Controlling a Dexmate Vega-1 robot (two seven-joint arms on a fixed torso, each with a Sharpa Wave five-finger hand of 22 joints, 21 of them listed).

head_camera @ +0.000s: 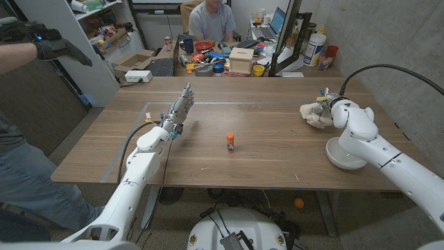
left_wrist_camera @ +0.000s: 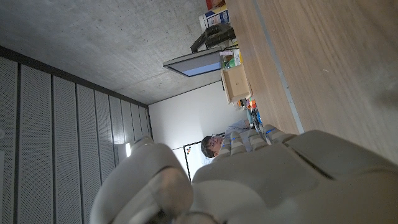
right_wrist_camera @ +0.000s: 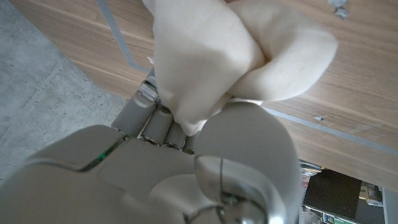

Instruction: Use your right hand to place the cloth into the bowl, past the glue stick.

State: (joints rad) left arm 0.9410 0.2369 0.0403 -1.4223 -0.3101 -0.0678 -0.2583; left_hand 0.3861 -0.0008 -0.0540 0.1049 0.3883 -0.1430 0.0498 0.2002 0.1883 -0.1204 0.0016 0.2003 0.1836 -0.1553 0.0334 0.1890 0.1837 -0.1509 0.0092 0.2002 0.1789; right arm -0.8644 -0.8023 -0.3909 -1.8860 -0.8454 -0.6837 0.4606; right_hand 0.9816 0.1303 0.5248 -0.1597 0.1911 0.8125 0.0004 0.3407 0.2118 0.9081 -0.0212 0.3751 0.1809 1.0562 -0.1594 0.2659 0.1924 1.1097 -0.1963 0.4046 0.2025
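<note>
The bowl [head_camera: 345, 154] sat near, right; my right hand [head_camera: 326, 110] clamped its fingers on the cloth [head_camera: 313, 115] beyond it — lifted clear for carrying. My left hand [head_camera: 179, 110] waited, fingers apart.

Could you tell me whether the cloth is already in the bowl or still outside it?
Outside. The cloth is bunched in the right hand over the table, beyond the bowl.

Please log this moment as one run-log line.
right hand: grips cloth | bowl: empty | glue stick: upright | left hand: open
</note>
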